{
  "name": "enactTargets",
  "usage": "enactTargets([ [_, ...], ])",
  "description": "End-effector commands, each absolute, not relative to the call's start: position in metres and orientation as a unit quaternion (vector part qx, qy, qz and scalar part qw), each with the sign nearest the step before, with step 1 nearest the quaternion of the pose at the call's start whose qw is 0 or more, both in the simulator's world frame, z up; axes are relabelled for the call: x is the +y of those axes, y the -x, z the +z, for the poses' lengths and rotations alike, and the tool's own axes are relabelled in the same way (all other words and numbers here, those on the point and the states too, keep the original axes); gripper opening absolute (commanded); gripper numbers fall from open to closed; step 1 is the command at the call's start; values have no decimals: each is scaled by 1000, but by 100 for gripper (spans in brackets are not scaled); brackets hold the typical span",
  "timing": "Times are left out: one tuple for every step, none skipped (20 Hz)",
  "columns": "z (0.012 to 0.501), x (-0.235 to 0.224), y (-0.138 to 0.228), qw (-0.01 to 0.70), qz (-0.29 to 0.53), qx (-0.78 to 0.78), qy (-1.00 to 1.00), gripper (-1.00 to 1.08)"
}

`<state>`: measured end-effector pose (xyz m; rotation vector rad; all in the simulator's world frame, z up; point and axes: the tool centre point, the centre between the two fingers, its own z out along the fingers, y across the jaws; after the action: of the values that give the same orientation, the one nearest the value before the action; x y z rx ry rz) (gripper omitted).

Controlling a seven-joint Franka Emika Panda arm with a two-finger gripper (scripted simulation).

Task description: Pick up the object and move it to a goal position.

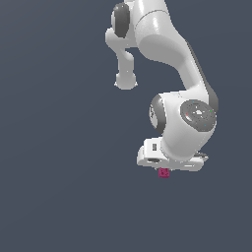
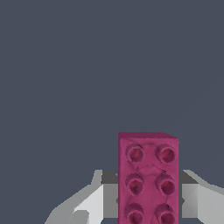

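The tool [image 1: 164, 168] is clenched on the pink block [image 2: 148, 179], which sits between its fingers [image 2: 89, 205] under the wrist. A fast swing could loosen the pinch and drop it.

Arm [image 1: 167, 44]: upper links cut off by exterior view's top edge. Gripper [image 1: 165, 167]: fingers hidden under the hand there; fingers [image 2: 94, 203] cut by the wrist picture's edge. Magenta block [image 2: 148, 179]: one end cropped; in exterior view [image 1: 164, 173] studs too small to tell
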<state>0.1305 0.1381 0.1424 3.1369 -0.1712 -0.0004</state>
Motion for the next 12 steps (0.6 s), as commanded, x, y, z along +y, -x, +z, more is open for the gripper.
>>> enactTargets([
  [148, 146, -136, 0, 0, -55, -998, -100],
  [149, 149, -138, 0, 0, -55, -998, -100],
  [151, 151, -140, 0, 0, -55, -998, -100],
  [152, 153, -141, 0, 0, -55, -998, -100],
  [153, 155, -142, 0, 0, -55, -998, -100],
  [154, 157, -144, 0, 0, -55, -998, -100],
  [155, 158, -145, 0, 0, -55, -998, -100],
  [156, 159, -146, 0, 0, -55, -998, -100],
  [156, 160, -146, 0, 0, -55, -998, -100],
  [157, 161, -147, 0, 0, -55, -998, -100],
  [158, 162, -148, 0, 0, -55, -998, -100],
  [158, 163, -148, 0, 0, -55, -998, -100],
])
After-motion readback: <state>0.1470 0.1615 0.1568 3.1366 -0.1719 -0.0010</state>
